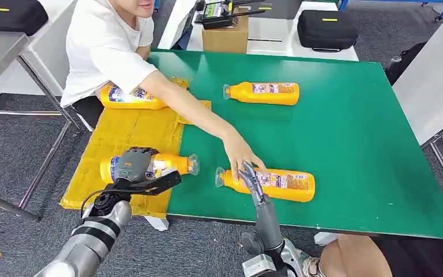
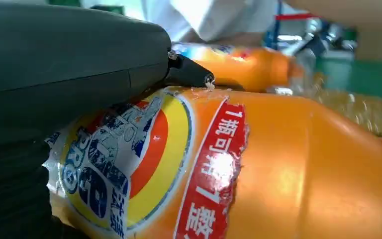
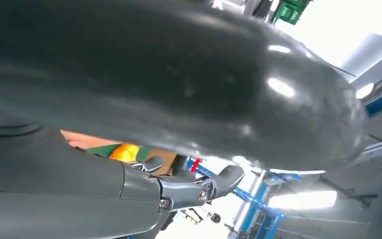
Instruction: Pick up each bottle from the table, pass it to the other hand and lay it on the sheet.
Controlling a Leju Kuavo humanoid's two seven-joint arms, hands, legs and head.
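Bottle transfer, counter front edge.
One bottle [image 1: 150,166] is grasped by the left robot hand [image 1: 134,164] over the yellow sheet [image 1: 132,135]; right robot hand [image 1: 251,176], grasp indeterminable, is positioned at another bottle [image 1: 277,184] beside a person's hand [image 1: 239,154].

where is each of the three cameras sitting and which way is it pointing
Head view: high on the body, looking forward and down at the green table, yellow sheet, four orange bottles and a person's hand; both silver arms rise from below.
Left wrist view: behind the left hand, close on the held bottle.
Right wrist view: behind the right hand, tilted up toward blue frames; grey cover and fingers dominate.
Shared: the held bottle appears in head and left wrist views.
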